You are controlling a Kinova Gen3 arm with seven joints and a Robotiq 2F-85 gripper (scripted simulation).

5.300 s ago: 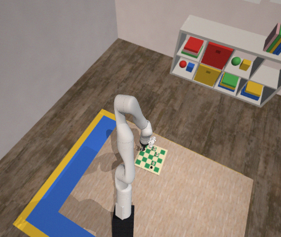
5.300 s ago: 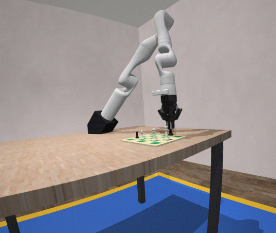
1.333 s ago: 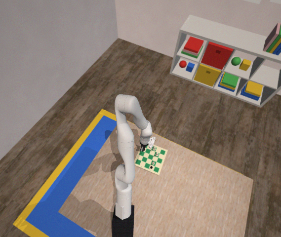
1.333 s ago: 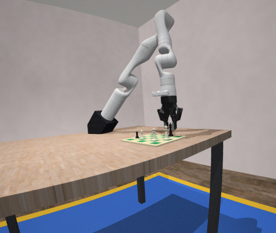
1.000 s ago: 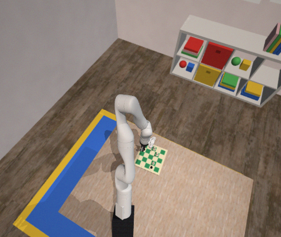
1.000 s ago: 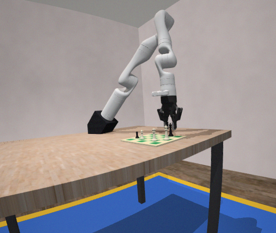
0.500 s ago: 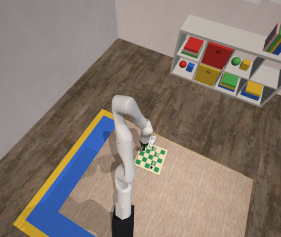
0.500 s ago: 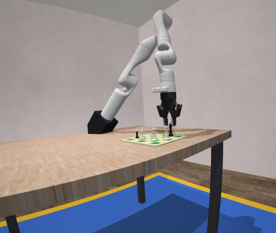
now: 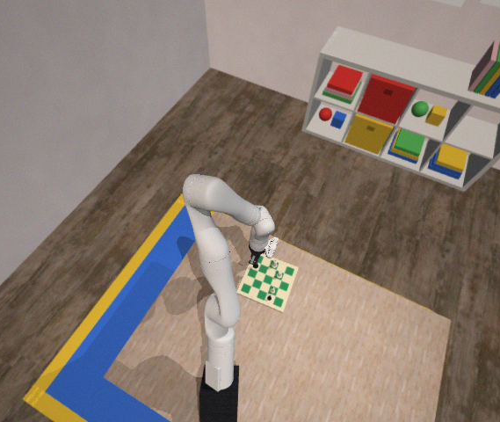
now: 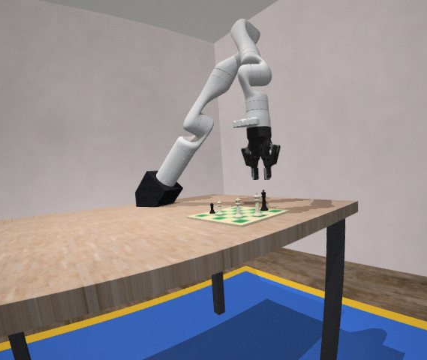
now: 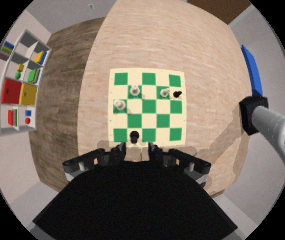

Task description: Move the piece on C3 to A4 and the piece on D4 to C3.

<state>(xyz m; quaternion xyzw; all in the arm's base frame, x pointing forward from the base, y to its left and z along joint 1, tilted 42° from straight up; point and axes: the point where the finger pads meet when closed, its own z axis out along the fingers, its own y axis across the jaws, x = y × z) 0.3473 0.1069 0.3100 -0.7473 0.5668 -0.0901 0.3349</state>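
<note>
The green-and-cream chessboard (image 10: 239,214) lies on the wooden table and also shows in the wrist view (image 11: 148,107). A tall black piece (image 10: 263,200) (image 11: 134,136) stands upright on a square next to the corner at the board's edge nearest the gripper. Three white pieces (image 10: 257,204) (image 10: 238,207) (image 10: 219,208) and a small black pawn (image 10: 211,208) stand upright on other squares. My gripper (image 10: 260,176) hangs well above the tall black piece, fingers apart and empty. In the top view the gripper (image 9: 254,261) covers that square.
The arm's black base (image 10: 157,193) sits on the table behind the board. The table's edge runs close to the right of the board. A shelf with coloured boxes (image 9: 417,113) stands far off by the wall.
</note>
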